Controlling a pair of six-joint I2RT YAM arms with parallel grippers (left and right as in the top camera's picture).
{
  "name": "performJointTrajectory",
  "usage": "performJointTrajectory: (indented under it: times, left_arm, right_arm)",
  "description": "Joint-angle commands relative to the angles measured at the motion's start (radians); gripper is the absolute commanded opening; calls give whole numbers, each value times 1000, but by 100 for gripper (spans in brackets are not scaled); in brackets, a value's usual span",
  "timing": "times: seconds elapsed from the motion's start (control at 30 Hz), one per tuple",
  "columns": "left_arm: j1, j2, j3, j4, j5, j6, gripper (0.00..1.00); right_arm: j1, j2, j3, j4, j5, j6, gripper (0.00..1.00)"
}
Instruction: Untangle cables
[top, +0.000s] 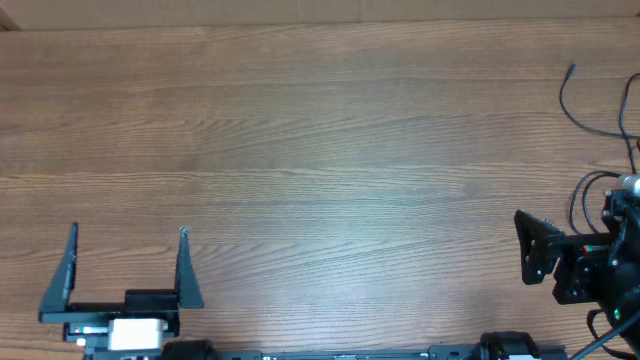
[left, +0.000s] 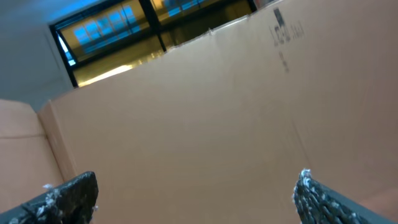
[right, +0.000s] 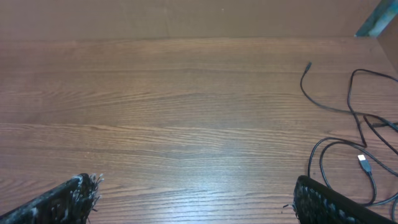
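Note:
The cables (top: 590, 120) are thin black cords lying loose at the table's far right edge, partly cut off by the frame. In the right wrist view they (right: 348, 118) loop at the right, with a small black plug tip (right: 308, 64) and a silvery plug (right: 364, 161). My right gripper (right: 193, 193) is open and empty, high over the wood, left of the cables; overhead only part of it (top: 540, 250) shows. My left gripper (top: 128, 262) is open and empty at the front left, far from the cables. In its wrist view the left gripper (left: 196, 190) points at cardboard.
A brown cardboard wall (left: 236, 112) stands behind the table (top: 300, 150), whose wood-grain top fills the view. The arms' own thicker black wires (top: 590, 195) loop by the right arm's base.

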Motion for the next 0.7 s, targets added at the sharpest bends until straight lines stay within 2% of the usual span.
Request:
performJointTrajectory:
  times: [0.0,0.13,0.67]
  left_arm:
    - [6,-72,-100,61,0,18,99]
    - [5,-115,-190,117,-2,19,100]
    - [5,-113,-408,121,-10,38,100]
  right_arm:
    - [6,0,5,5,9,3,100]
    - [6,0,5,5,10,3,100]
    - [6,0,5,5,10,3,100]
